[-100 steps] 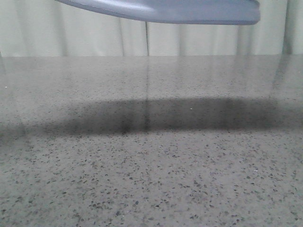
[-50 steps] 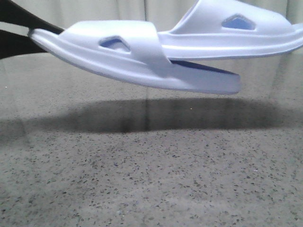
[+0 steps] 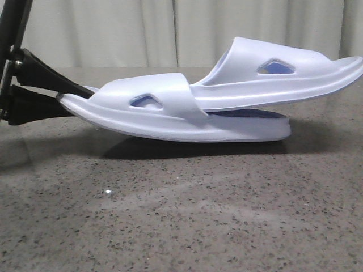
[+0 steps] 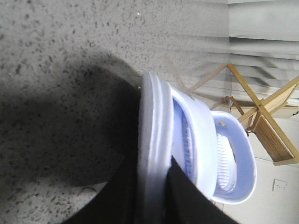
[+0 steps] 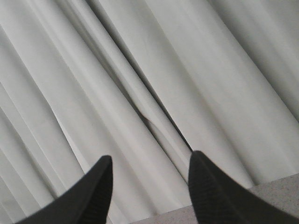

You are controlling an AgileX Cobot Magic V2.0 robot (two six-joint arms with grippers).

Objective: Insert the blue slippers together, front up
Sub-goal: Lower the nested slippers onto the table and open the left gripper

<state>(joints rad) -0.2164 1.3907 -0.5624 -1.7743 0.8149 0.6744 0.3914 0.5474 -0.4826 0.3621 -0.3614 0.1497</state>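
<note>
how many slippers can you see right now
2 pale lavender-blue foam slide slippers: lower slipper held just above the speckled table, upper slipper slotted under its strap, projecting right.

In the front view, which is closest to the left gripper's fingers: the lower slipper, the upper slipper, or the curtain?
1. Lower slipper, its left end clamped in the left gripper.
2. Upper slipper, to the right, nested in the lower.
3. Curtain, behind the table.
</note>
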